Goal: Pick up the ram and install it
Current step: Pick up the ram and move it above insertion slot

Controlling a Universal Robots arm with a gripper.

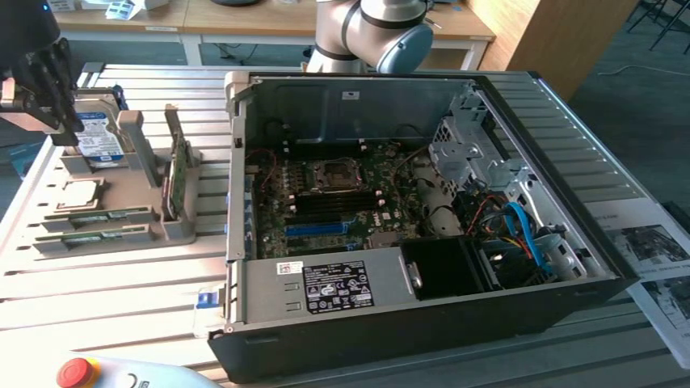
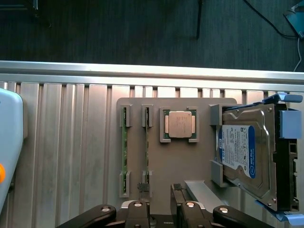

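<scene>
Two rams, thin green sticks, lie side by side in slots of the grey holder (image 1: 129, 242) at the exterior view's left: one ram (image 1: 100, 216) (image 2: 125, 149) and its twin (image 1: 92, 237) (image 2: 146, 152). My gripper (image 1: 63, 121) (image 2: 160, 190) hangs above the holder, over the end where the hard drive stands, open with nothing between its fingers. In the wrist view one fingertip (image 2: 142, 188) sits near the end of the second ram. The open computer case (image 1: 582, 267) lies to the exterior view's right, with black memory slots (image 1: 323, 208) on its motherboard.
The holder also carries a square silver processor (image 1: 77, 194) (image 2: 180, 124), a hard drive with a blue-white label (image 1: 97, 137) (image 2: 244, 156) and an upright green card (image 1: 178, 174). A red stop button (image 1: 76, 370) sits at the front. Papers (image 1: 658, 242) lie right of the case.
</scene>
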